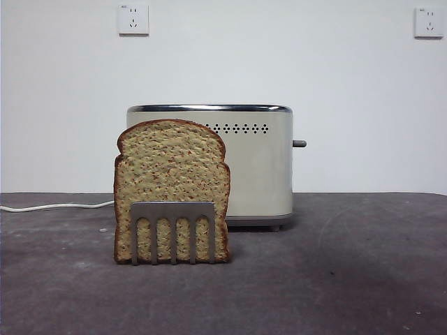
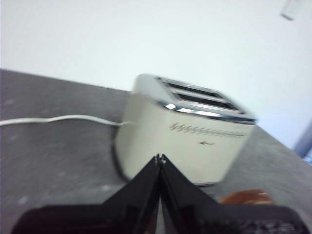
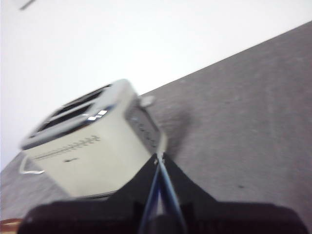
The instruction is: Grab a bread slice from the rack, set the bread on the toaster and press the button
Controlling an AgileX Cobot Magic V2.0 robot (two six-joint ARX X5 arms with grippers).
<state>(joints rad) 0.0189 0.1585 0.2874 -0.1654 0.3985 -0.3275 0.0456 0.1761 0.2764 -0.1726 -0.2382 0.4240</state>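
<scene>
You see the slice of bread (image 1: 172, 181) upright in the rack (image 1: 172, 230), toaster (image 1: 258, 167) at its 12 o'clock. Left gripper (image 2: 159, 158) and right gripper (image 3: 159, 157) are both closed, empty.

Left gripper (image 2: 159, 158): jaws were pressed together, tips meeting, holding nothing, raised above the surface.
Right gripper (image 3: 159, 157): jaws were closed tip to tip, empty, also raised and tilted.

Speckled brown wholemeal bread slice (image 1: 171, 178) with darker crust, brushed-steel grey comb rack (image 1: 172, 230), boxy cream-white toaster (image 1: 258, 167) with chrome rim and dark vent dots, dark-grey lever knob (image 1: 299, 144).
</scene>
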